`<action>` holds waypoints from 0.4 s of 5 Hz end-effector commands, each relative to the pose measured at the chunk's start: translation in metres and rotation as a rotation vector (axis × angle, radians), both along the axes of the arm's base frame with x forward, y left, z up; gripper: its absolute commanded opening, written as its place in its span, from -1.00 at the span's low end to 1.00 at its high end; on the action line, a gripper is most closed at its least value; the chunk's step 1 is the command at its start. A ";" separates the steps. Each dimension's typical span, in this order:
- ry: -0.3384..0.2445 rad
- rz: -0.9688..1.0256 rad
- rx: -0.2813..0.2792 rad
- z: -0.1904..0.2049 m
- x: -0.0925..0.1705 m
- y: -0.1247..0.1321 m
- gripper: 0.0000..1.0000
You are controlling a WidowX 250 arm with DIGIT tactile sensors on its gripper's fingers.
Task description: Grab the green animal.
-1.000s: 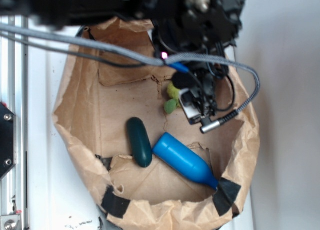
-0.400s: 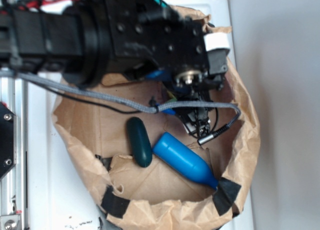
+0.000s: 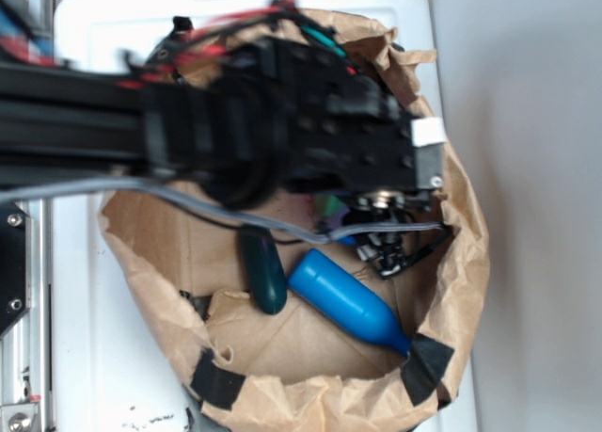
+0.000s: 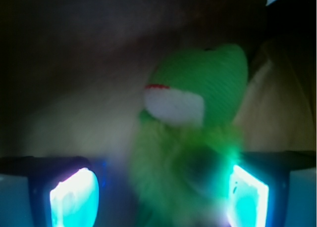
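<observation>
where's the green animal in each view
exterior: only a sliver of the green animal peeks out under the black arm, near the bag's upper right.
wrist: green animal fills the centre, between the two glowing pads.
shared landmark: brown paper bag wall.

green animal [image 4: 193, 153] between jaws, bottle [image 3: 346, 302] beside oblong [image 3: 262, 268]

A white table [image 3: 94, 338] carries a container of crumpled brown paper [image 3: 310, 394], with black tape patches [image 3: 428, 361] along its near rim. On the paper floor inside lie a dark green oblong thing [image 3: 263, 270] and, just beside it, a blue bottle [image 3: 346, 302], tilted with the narrow end toward the rim.
</observation>
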State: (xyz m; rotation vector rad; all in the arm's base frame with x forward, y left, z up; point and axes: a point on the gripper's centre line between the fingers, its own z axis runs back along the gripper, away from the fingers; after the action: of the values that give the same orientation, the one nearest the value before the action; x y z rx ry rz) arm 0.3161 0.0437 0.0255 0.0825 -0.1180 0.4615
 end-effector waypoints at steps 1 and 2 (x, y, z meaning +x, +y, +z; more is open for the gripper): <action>-0.056 -0.005 -0.005 0.026 0.009 -0.007 -1.00; -0.067 -0.043 -0.042 0.053 -0.004 -0.012 -1.00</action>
State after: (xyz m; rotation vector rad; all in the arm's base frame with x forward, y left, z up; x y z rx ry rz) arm 0.3082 0.0270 0.0609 0.0265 -0.1109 0.4271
